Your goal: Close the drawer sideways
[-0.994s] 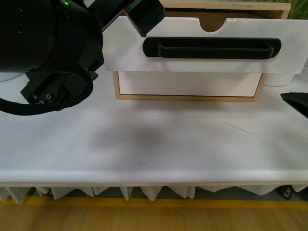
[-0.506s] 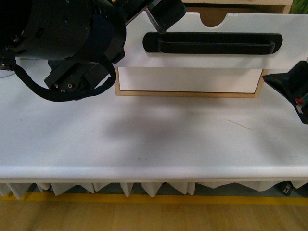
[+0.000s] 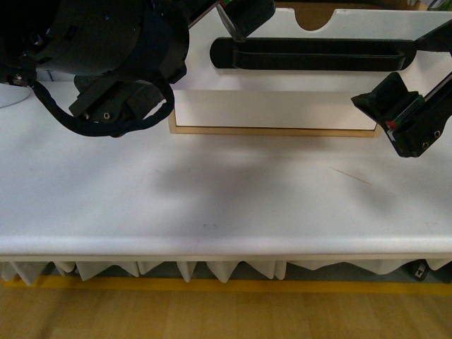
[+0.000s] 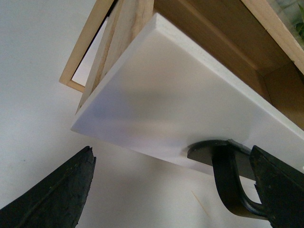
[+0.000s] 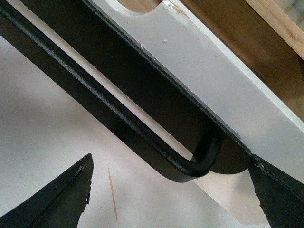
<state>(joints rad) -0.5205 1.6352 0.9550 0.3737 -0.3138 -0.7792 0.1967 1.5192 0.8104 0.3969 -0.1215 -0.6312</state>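
The drawer (image 3: 282, 79) has a white front, a long black bar handle (image 3: 311, 54) and a half-round notch (image 3: 316, 18); it stands out from the light wood cabinet (image 3: 275, 131). My left gripper (image 3: 236, 21) is open at the handle's left end. In the left wrist view (image 4: 171, 190) the drawer front (image 4: 180, 109) and the handle end (image 4: 228, 185) lie between its fingers. My right gripper (image 3: 385, 70) is open by the handle's right end. In the right wrist view (image 5: 171, 199) the handle bend (image 5: 199, 161) sits between its fingers.
A plain white drawer front (image 3: 275, 109) without a handle sits below in the cabinet. A thin wooden stick (image 3: 351, 176) lies on the white table (image 3: 212, 205), also showing in the right wrist view (image 5: 113, 194). The table's front edge is near.
The drawer front still stands out from the cabinet. My right gripper came in from the right and rose to the handle's right end. My left arm shifted right and inward.
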